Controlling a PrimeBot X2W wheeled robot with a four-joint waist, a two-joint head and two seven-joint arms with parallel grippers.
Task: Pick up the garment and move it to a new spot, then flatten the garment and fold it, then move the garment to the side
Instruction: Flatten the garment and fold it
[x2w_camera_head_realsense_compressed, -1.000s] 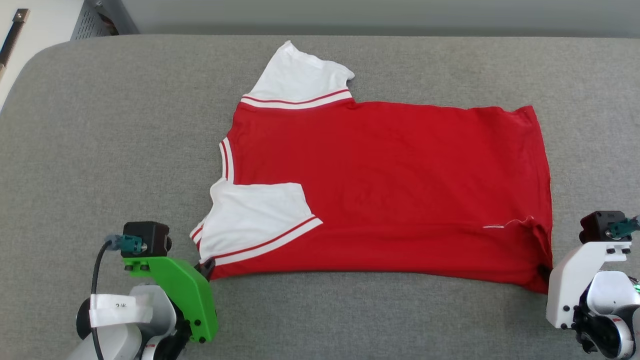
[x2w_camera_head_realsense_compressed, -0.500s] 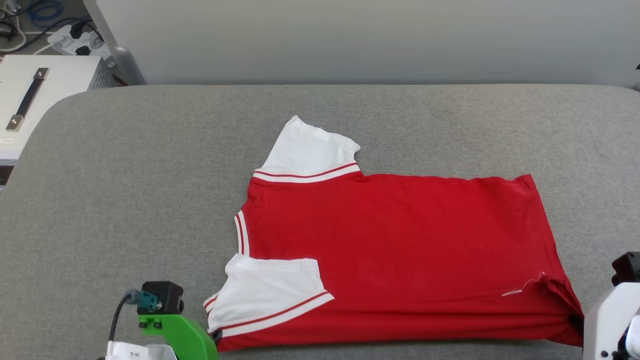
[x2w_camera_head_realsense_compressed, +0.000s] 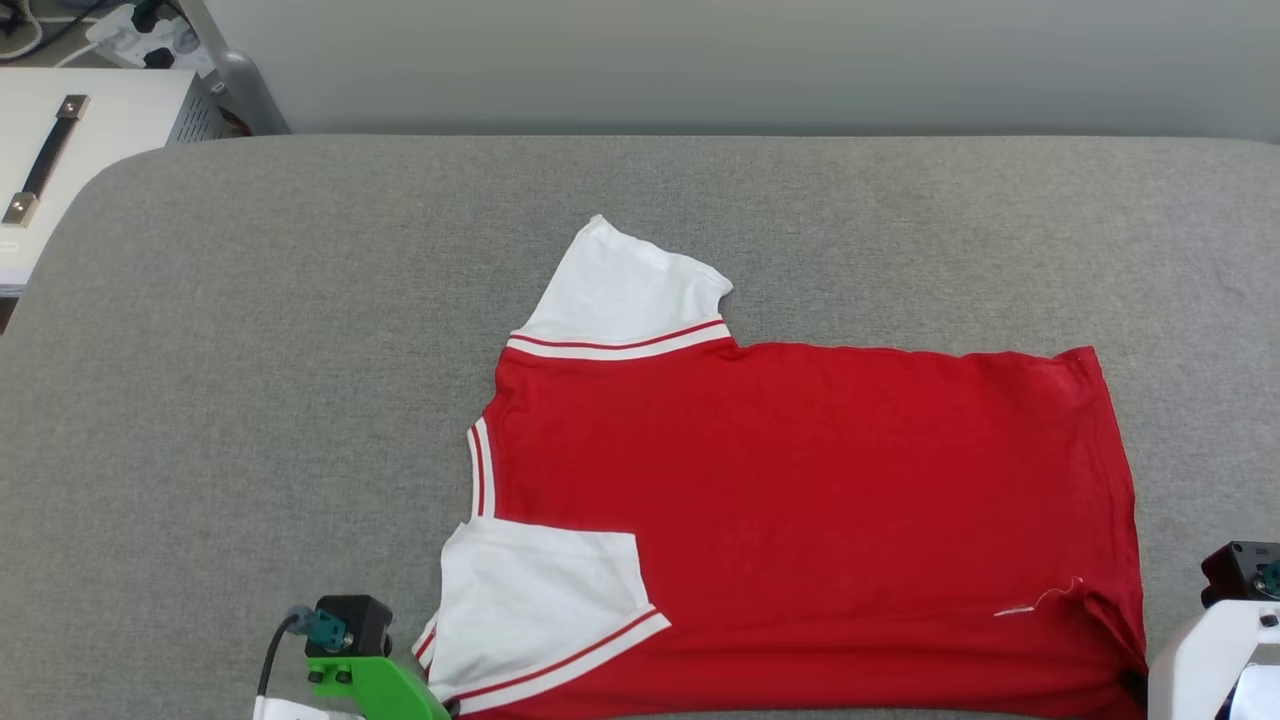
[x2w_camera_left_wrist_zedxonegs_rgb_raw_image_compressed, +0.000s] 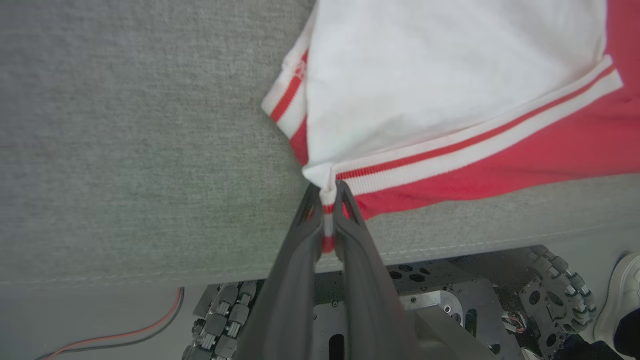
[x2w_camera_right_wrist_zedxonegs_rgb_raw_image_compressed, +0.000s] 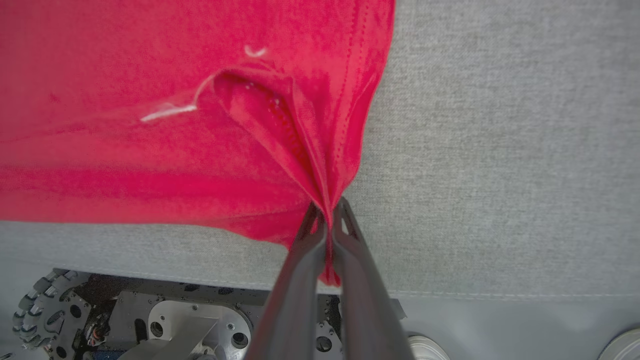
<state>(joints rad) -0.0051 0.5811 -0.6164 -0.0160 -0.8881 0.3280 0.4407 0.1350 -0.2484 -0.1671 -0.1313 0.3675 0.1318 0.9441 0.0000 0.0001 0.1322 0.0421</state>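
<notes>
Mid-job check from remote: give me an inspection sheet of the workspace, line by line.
Surface: grey padded table.
Job's things: garment spread out, plain red side up, near sleeve folded onto the body.
Clutter: nothing seen.
Grippers: left gripper shut on the near sleeve corner; right gripper shut on the hem corner.
Cables: red-and-black cable below the table's edge.
Surroundings: white cabinet, power strip, pale wall, a shoe.

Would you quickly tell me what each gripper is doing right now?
Left gripper: shut on the garment at its near sleeve corner.
Right gripper: shut on the garment's near hem corner.
</notes>
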